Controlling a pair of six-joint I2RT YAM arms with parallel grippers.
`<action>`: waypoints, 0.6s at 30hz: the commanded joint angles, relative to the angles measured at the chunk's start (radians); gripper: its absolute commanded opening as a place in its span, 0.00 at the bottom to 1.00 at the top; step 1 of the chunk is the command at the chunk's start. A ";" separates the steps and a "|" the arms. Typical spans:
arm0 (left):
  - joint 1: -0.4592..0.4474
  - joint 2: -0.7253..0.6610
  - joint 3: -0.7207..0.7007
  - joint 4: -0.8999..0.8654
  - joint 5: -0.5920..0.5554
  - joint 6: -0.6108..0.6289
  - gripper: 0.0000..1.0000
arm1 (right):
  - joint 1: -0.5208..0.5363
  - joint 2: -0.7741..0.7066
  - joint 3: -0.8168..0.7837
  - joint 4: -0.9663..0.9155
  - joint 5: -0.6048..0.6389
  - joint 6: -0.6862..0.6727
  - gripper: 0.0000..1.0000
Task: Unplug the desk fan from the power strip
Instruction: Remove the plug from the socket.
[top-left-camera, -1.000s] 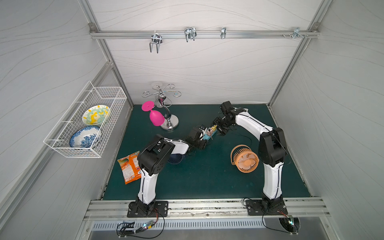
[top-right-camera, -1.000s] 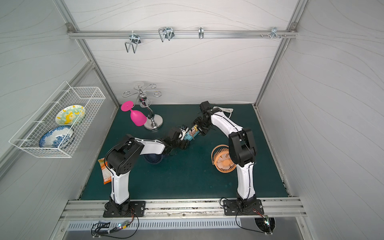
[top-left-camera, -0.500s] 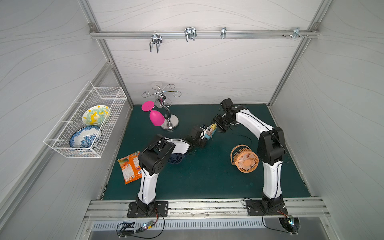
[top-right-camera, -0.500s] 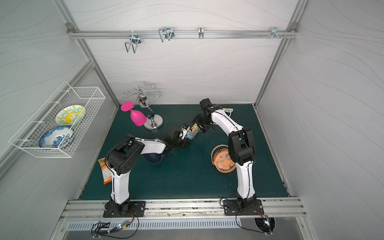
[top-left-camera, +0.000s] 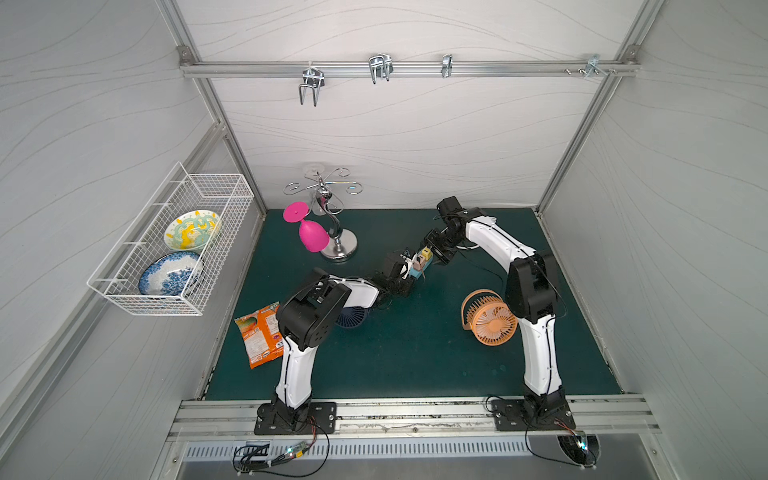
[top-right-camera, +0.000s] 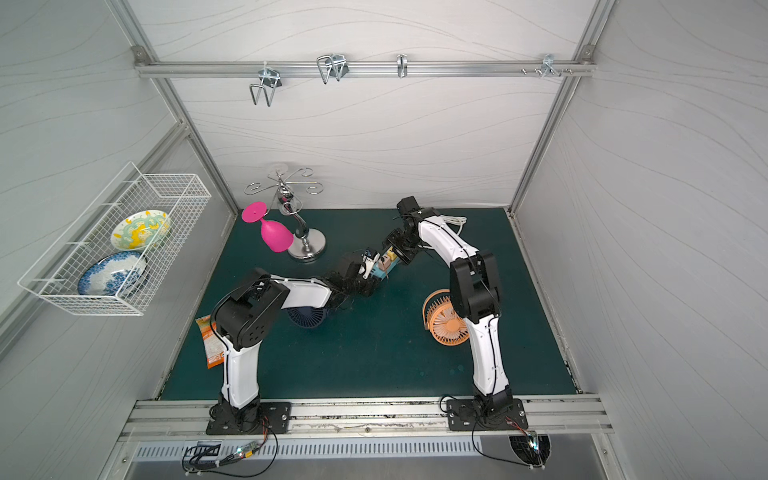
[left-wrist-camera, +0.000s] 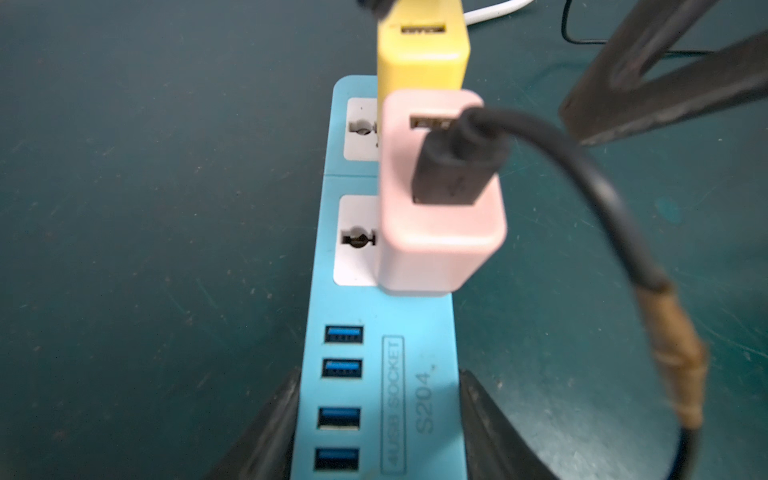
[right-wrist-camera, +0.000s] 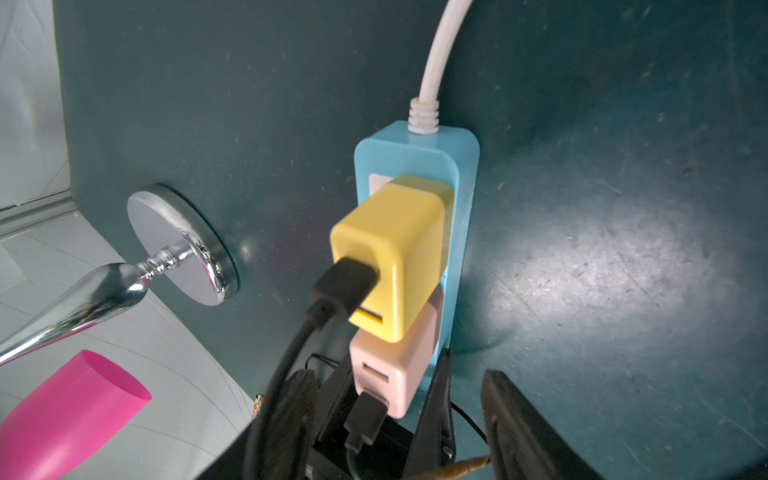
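Left gripper (left-wrist-camera: 378, 386) pinches light-blue oblong power strip (left-wrist-camera: 415, 316); right gripper (right-wrist-camera: 399, 376) gapes (empty) near its yellow cube adapter (right-wrist-camera: 390, 249); pink cube adapter (left-wrist-camera: 440, 249) adjoins: wrong-plug risk.

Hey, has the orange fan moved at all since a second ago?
No. In both top views the orange fan lies where it was, no nearer to and no farther from the front rail.

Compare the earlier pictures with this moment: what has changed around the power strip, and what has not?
The left claw has closed on the power strip's USB end, gripping its sides. The right claw stays open near the yellow adapter. That and the pink adapter remain plugged in; the strip has not visibly shifted.
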 joint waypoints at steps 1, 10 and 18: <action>-0.007 0.019 0.000 0.057 -0.002 -0.010 0.42 | 0.009 0.032 0.040 -0.056 -0.028 -0.029 0.64; -0.014 0.014 -0.013 0.066 -0.023 -0.003 0.39 | 0.021 0.076 0.071 -0.094 -0.065 -0.055 0.61; -0.019 0.013 -0.023 0.111 -0.041 0.001 0.37 | 0.021 0.099 0.088 -0.109 -0.085 -0.064 0.46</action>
